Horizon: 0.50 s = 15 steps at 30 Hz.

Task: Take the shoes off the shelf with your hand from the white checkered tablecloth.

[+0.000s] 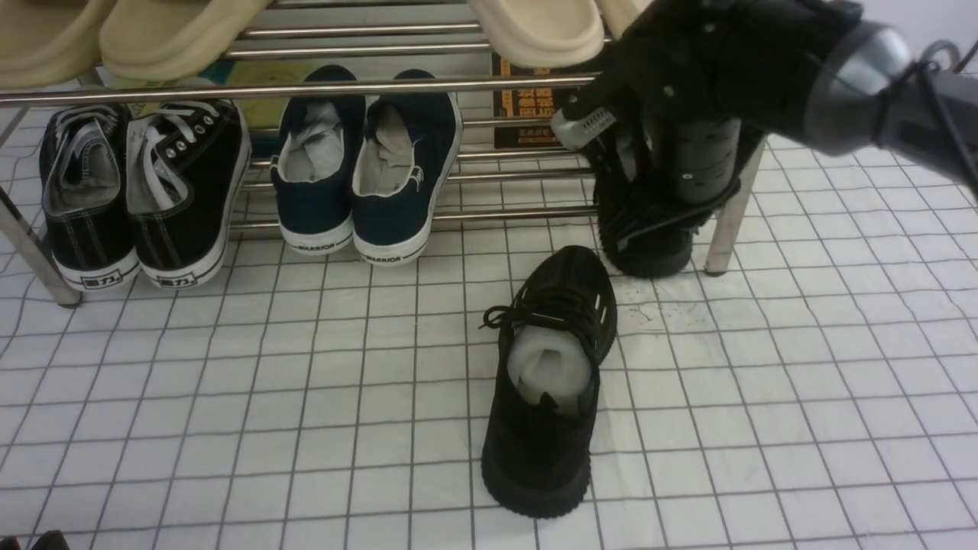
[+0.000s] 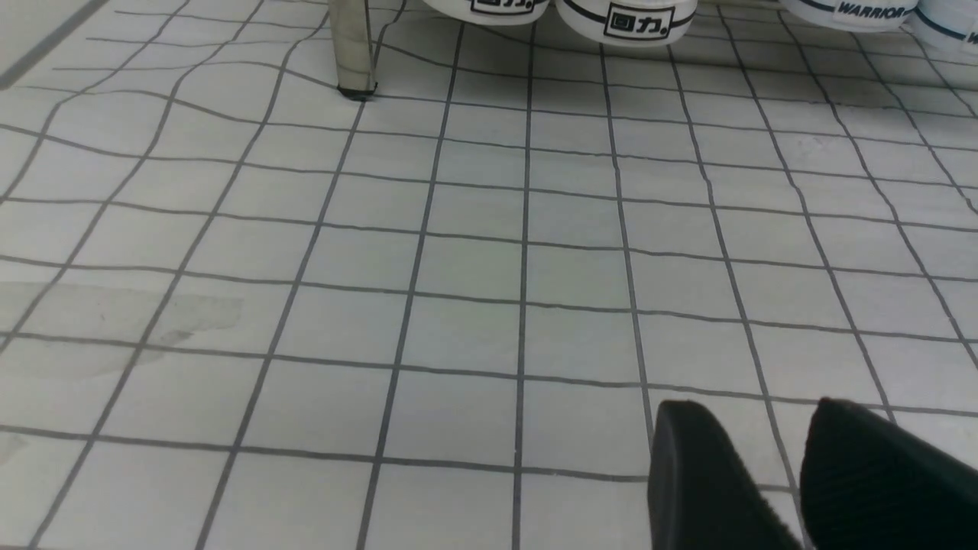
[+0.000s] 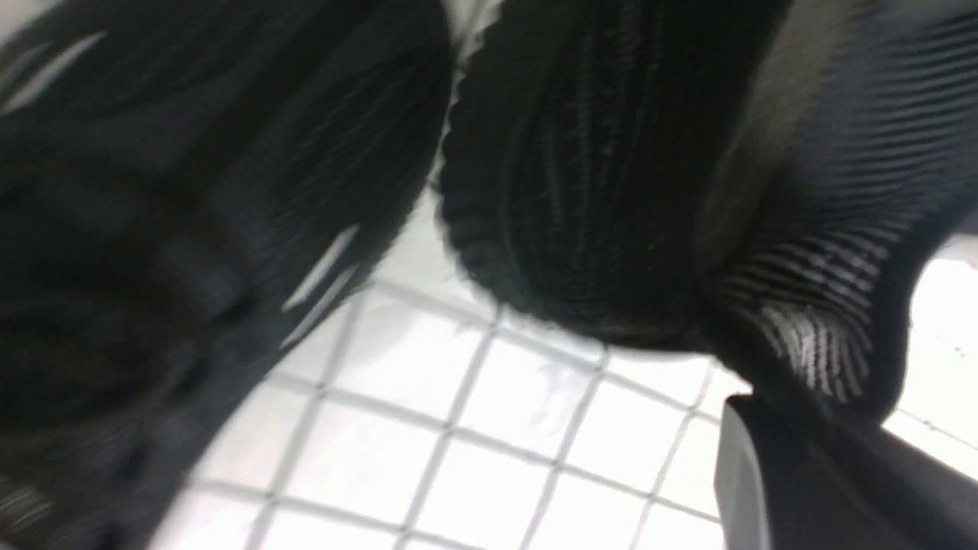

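Observation:
One black knit shoe [image 1: 546, 382] lies on the white checkered tablecloth [image 1: 229, 397], heel toward me, with white paper inside. Its partner [image 1: 649, 248] is held at the right end of the chrome shelf [image 1: 306, 88], beside the leg [image 1: 726, 229]. My right gripper [image 1: 680, 206] reaches down into this shoe's heel opening and is shut on its knit collar. In the right wrist view a finger [image 3: 802, 481] pinches the knit of the held shoe [image 3: 596, 191], and the other shoe [image 3: 191, 191] shows alongside. My left gripper [image 2: 752, 428] hovers low over the cloth [image 2: 458, 267], open and holding nothing.
Black canvas sneakers with white laces [image 1: 137, 191] and navy WARRIOR slip-ons [image 1: 367, 176] sit on the shelf's lower tier. Beige slippers [image 1: 153, 30] rest on the upper tier. A shelf leg [image 2: 351, 46] stands ahead of the left gripper.

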Motion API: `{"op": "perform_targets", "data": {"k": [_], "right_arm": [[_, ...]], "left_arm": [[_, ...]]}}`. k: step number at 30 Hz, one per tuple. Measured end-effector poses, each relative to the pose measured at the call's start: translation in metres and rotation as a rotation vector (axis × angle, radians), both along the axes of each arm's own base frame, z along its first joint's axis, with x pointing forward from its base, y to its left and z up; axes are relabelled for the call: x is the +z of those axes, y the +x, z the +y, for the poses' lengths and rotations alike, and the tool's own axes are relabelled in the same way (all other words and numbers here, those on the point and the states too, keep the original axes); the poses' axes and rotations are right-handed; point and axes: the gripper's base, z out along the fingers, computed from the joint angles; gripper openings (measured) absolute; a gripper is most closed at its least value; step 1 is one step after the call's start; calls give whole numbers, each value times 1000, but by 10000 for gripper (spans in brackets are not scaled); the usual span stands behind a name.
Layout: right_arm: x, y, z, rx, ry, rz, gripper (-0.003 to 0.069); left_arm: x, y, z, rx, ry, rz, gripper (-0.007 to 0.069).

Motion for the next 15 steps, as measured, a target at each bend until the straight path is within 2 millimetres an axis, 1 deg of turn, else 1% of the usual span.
{"op": "perform_targets", "data": {"k": [4, 7, 9, 11, 15], "right_arm": [[13, -9, -1, 5, 59, 4, 20], [17, -23, -4, -2, 107, 40, 20], [18, -32, -7, -4, 127, 67, 20], [16, -47, -14, -9, 135, 104, 20], [11, -68, -28, -39, 118, 139, 20]], "left_arm": [[0, 0, 0, 0, 1, 0, 240], [0, 0, 0, 0, 1, 2, 240], [0, 0, 0, 0, 1, 2, 240], [0, 0, 0, 0, 1, 2, 240], [0, 0, 0, 0, 1, 2, 240]]}}
